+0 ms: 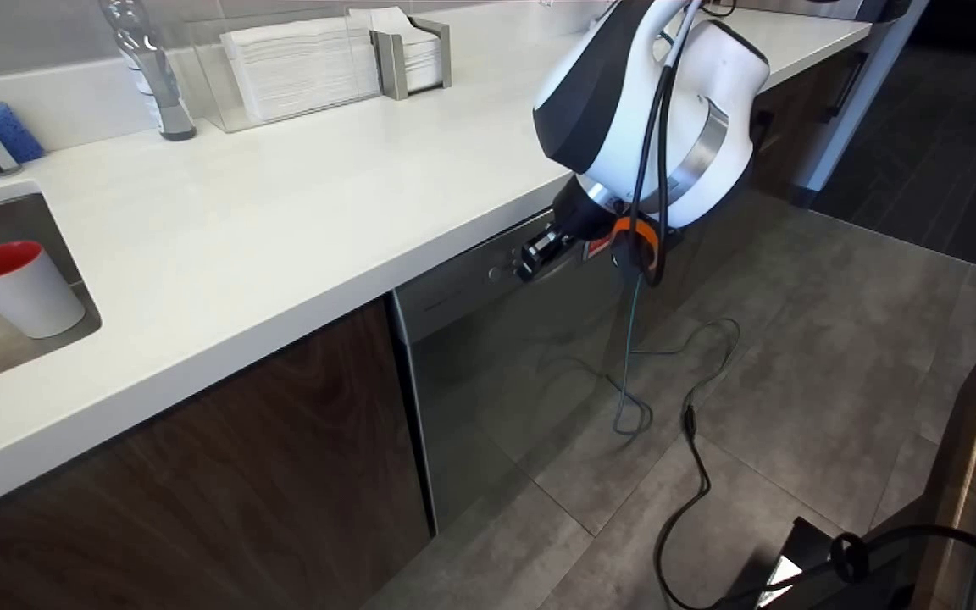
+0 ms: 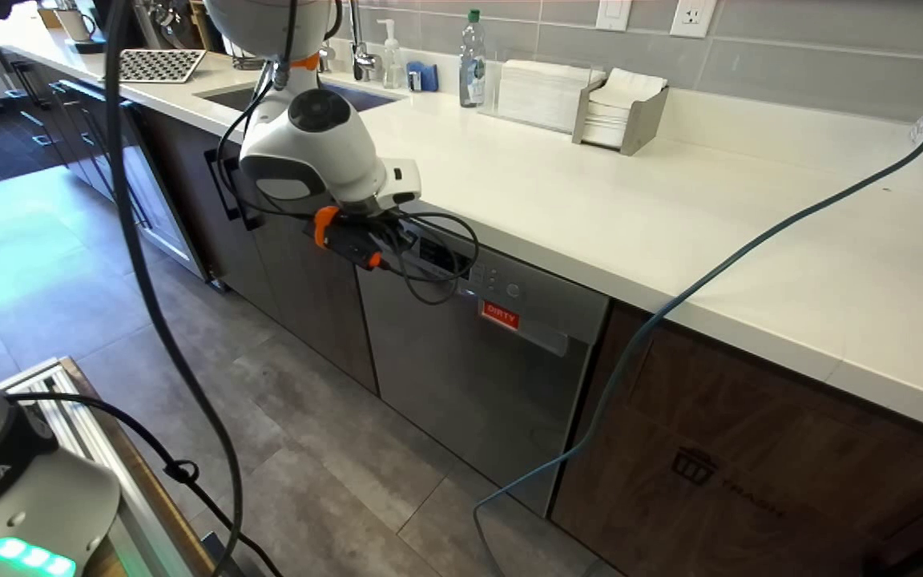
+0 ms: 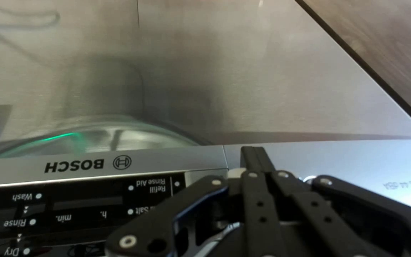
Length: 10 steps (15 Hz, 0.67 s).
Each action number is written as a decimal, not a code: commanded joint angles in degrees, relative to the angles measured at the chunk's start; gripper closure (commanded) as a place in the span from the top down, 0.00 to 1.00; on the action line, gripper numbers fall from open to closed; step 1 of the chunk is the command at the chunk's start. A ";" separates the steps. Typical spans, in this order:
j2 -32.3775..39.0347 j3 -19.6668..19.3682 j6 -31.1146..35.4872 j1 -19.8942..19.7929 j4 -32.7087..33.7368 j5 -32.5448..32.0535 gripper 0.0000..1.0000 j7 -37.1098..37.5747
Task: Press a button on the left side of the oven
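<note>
The dishwasher, a brushed-steel appliance with Bosch lettering, sits under the counter in both exterior views (image 1: pixel 488 398) (image 2: pixel 469 377) and fills the wrist view (image 3: pixel 198 89). Its dark control strip (image 3: pixel 84 203) is upside down in the wrist view. Small buttons (image 2: pixel 492 277) and a round button (image 2: pixel 513 290) sit on the panel beside the strip. The round button also shows in an exterior view (image 1: pixel 495 274). My gripper (image 1: pixel 530 263) is at this panel. In the wrist view its fingertips (image 3: pixel 253 149) are together with nothing between them, partly hiding the buttons. I cannot tell whether they touch.
The white countertop (image 1: pixel 327 195) overhangs the panel just above the gripper. A red DIRTY label (image 2: pixel 500 315) is on the front. Brown cabinet doors (image 1: pixel 200 457) flank the appliance. Loose cables (image 1: pixel 700 474) hang from the arm and lie on the floor.
</note>
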 commanded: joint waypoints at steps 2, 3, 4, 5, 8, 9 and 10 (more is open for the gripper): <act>2.11 1.04 0.41 -1.27 1.10 -2.11 0.00 0.69; 2.17 1.04 0.40 -1.29 1.15 -2.11 0.00 0.69; 2.26 1.02 0.40 -1.29 1.20 -2.12 0.00 0.68; 2.36 0.96 0.37 -1.26 1.28 -2.11 0.00 0.65; 2.62 1.00 0.43 -1.31 1.41 -2.15 0.00 0.64; 2.72 1.01 0.45 -1.34 1.44 -2.18 0.00 0.63; 2.78 1.01 0.43 -1.35 1.46 -2.17 0.00 0.60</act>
